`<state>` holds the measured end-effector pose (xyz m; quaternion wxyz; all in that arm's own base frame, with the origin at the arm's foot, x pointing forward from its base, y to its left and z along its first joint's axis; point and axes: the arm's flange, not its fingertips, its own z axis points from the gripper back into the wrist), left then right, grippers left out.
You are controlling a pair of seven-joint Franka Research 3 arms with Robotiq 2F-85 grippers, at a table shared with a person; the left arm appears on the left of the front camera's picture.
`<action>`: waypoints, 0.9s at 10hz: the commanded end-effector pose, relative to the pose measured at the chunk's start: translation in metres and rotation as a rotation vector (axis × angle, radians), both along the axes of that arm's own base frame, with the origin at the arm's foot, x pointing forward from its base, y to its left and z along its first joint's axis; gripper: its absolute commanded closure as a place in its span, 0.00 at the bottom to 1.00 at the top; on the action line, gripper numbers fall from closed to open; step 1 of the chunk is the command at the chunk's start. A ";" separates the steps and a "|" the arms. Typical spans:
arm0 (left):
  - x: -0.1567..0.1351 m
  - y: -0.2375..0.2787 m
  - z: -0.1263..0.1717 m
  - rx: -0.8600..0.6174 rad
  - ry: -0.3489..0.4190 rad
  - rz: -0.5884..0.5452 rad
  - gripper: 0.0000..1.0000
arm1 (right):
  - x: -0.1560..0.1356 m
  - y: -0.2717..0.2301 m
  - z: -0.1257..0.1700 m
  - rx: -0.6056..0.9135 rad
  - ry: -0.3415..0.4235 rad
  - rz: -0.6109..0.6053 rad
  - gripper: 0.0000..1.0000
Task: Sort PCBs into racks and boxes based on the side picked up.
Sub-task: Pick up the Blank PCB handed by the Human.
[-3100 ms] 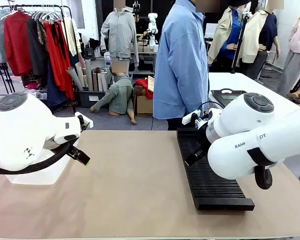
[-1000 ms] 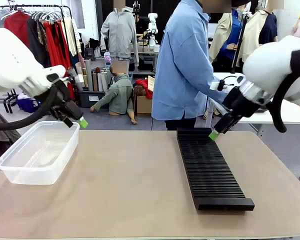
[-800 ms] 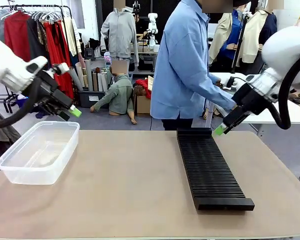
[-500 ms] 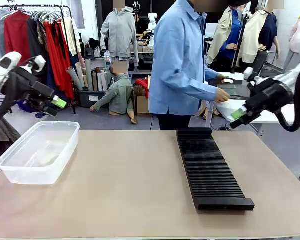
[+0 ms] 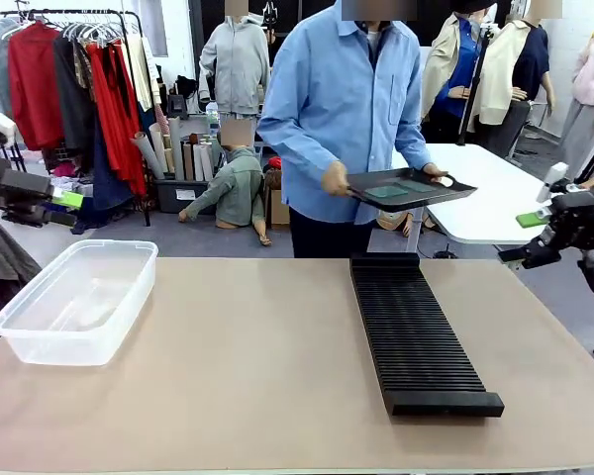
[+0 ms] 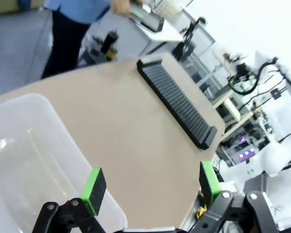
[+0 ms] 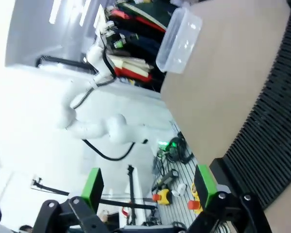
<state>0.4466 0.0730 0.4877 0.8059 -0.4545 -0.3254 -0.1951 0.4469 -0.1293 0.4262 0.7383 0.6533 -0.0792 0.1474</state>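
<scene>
Across the tan table (image 5: pixel 257 386), at its far side: person in blue shirt (image 5: pixel 346 99), facing this way. Right of middle, long black slotted rack (image 5: pixel 416 336); at left, clear plastic tub (image 5: pixel 74 302). Held in both hands above rack's far end, black handled tray (image 5: pixel 421 202) carrying green PCBs (image 5: pixel 386 191). Left gripper (image 5: pixel 64 208) and right gripper (image 5: pixel 527 237) out at the sides, fingers spread, well apart from tray. Half a second earlier: person turned sideways toward white side table (image 5: pixel 485 213), grippers nearer the middle.
</scene>
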 end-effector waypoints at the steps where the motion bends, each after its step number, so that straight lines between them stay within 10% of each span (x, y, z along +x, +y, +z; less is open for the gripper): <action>1: -0.013 0.008 -0.020 -0.078 -0.083 0.018 0.00 | -0.002 -0.011 -0.002 0.090 0.012 -0.083 0.00; 9: -0.012 0.014 -0.038 -0.103 0.026 0.048 0.00 | -0.009 -0.012 0.004 0.092 -0.008 -0.248 0.00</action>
